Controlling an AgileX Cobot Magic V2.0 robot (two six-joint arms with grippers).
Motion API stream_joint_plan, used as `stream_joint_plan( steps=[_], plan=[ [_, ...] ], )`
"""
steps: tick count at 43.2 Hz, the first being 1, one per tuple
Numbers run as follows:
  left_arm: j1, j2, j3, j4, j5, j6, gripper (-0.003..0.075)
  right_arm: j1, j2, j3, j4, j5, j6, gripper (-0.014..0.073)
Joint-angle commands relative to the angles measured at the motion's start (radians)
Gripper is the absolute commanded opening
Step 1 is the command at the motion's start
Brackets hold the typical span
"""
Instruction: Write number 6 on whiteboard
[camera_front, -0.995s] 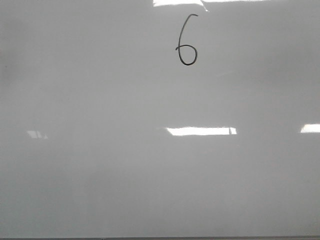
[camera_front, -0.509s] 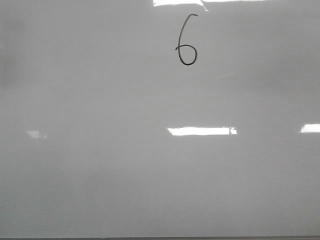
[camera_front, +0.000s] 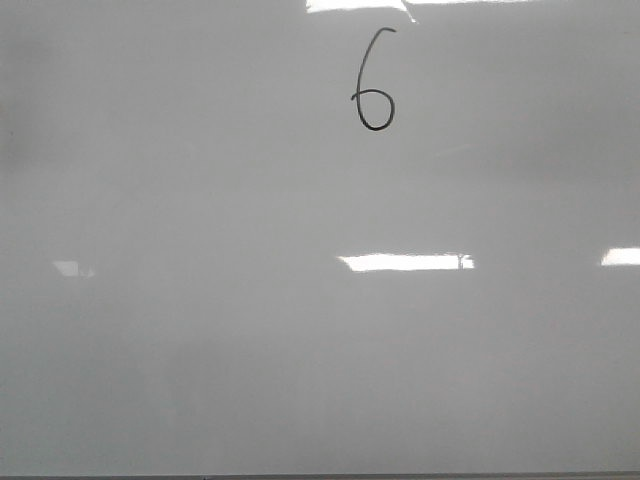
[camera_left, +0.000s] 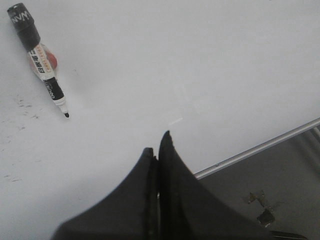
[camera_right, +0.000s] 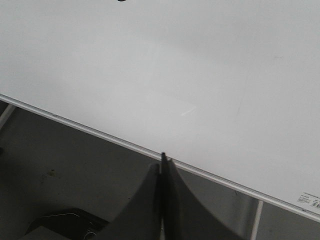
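The whiteboard (camera_front: 200, 300) fills the front view, pale grey and glossy. A black hand-drawn number 6 (camera_front: 374, 82) stands near its far middle. No gripper shows in the front view. In the left wrist view my left gripper (camera_left: 157, 147) is shut and empty above the whiteboard (camera_left: 200, 60) near its metal edge. A black marker (camera_left: 39, 57) lies uncapped on the board, well apart from the gripper. In the right wrist view my right gripper (camera_right: 162, 162) is shut and empty, over the board's metal edge, with the whiteboard (camera_right: 175, 65) beyond it.
The board's metal frame (camera_left: 260, 147) runs by the left gripper, dark floor beyond it. The frame (camera_right: 100, 134) also crosses the right wrist view, with a leg (camera_right: 256, 220) and dark floor (camera_right: 60, 170) below. Bright light reflections (camera_front: 405, 262) lie on the board.
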Motion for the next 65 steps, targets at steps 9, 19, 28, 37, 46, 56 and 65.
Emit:
stream_joint_plan(
  steps=[9, 19, 28, 37, 46, 56, 65],
  plan=[
    [-0.005, -0.003, -0.031, 0.017, -0.068, 0.001, -0.002, -0.005, 0.002, -0.022, -0.004, -0.057, -0.012, -0.0068],
    [-0.005, -0.003, -0.031, 0.017, -0.068, 0.001, -0.002, -0.005, 0.002, -0.022, -0.004, -0.057, -0.012, -0.0068],
    [0.132, -0.039, -0.02, 0.001, -0.092, 0.001, -0.002, -0.005, 0.002, -0.022, -0.004, -0.054, -0.012, -0.0068],
    [0.38, -0.193, 0.1, -0.287, -0.3, 0.346, -0.002, -0.005, 0.002, -0.022, -0.004, -0.054, -0.012, -0.0068],
    [0.547, -0.397, 0.303, -0.314, -0.475, 0.389, -0.002, -0.005, 0.002, -0.022, -0.004, -0.054, -0.012, -0.0068],
    [0.617, -0.609, 0.583, -0.303, -0.69, 0.389, -0.002, -0.005, 0.002, -0.022, -0.004, -0.054, -0.012, -0.0068],
    [0.617, -0.737, 0.852, -0.303, -0.965, 0.389, -0.002, -0.005, 0.002, -0.022, -0.004, -0.054, -0.012, -0.0068]
  ],
)
